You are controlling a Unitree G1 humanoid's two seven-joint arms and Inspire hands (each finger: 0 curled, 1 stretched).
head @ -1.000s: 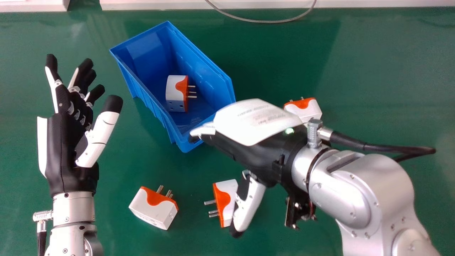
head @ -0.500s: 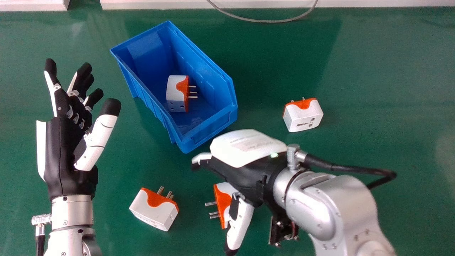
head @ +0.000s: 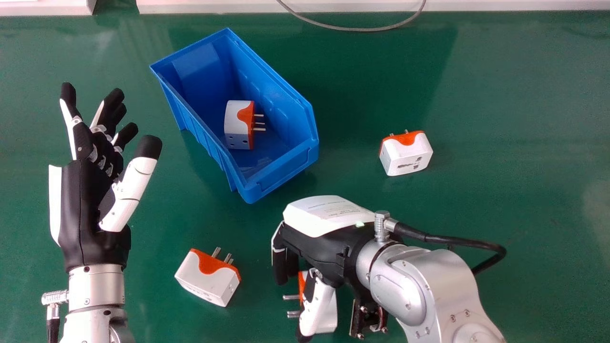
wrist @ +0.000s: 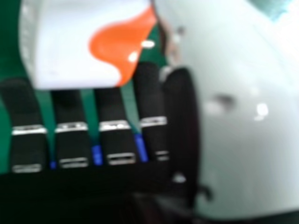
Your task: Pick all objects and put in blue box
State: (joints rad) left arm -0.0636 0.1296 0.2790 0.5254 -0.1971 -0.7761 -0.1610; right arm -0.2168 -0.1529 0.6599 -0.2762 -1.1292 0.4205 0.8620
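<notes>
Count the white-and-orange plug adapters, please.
4 adapters: one inside the blue plastic box, one to its right, one between the left hand and right hand, one partly hidden by the latter.

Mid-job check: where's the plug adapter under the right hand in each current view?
Head view: the adapter is low, just right of centre, partly hidden by the right robot hand, its prongs pointing left.
Right hand view: it is cut off by the picture's edge, its orange patch on the side toward the thumb.
Shared landmark: that white thumb, crossing over the adapter in the head view.
</notes>
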